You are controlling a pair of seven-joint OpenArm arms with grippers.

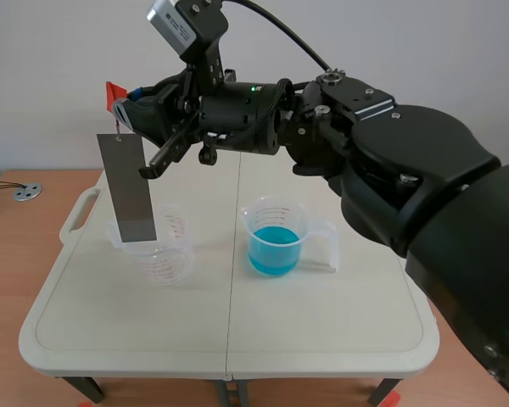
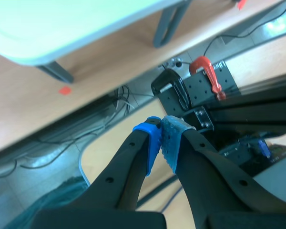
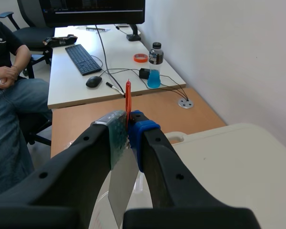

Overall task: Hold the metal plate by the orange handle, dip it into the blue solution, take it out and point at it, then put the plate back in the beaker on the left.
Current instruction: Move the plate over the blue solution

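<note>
Metal plate point(image 1: 129, 188) is hanging upright, slightly tilted, from the orange handle point(image 1: 116, 91) at its upper end. Right tool point(image 1: 129, 114) is clamping that handle: in the right wrist view the handle point(image 3: 128, 98) is standing pinched between the two pads, with the plate point(image 3: 121, 188) hanging down below the fingers.

The plate's lower edge is sitting at the rim of the empty clear beaker point(image 1: 161, 250) on the left side of the table point(image 1: 322, 322). Cannot tell whether that edge is inside the rim or just above it.

The second beaker point(image 1: 276, 237) is standing to the right of the first, apart from the plate, and is holding the blue solution point(image 1: 274, 252), filled to roughly half.

The right arm is reaching in from the right, high across the table, past the middle.

Left tool point(image 2: 161, 136) is showing only in its own wrist view. Its fingers are resting together on nothing, pads touching. It is pointing down beside the table's edge toward floor cables and a red clamp point(image 2: 207, 76) on the black frame.

Beyond the right tool, a person point(image 3: 9, 95) is sitting at a desk carrying a keyboard point(image 3: 84, 59), a mouse point(image 3: 93, 81) and a bottle point(image 3: 154, 71) of blue liquid.
</note>
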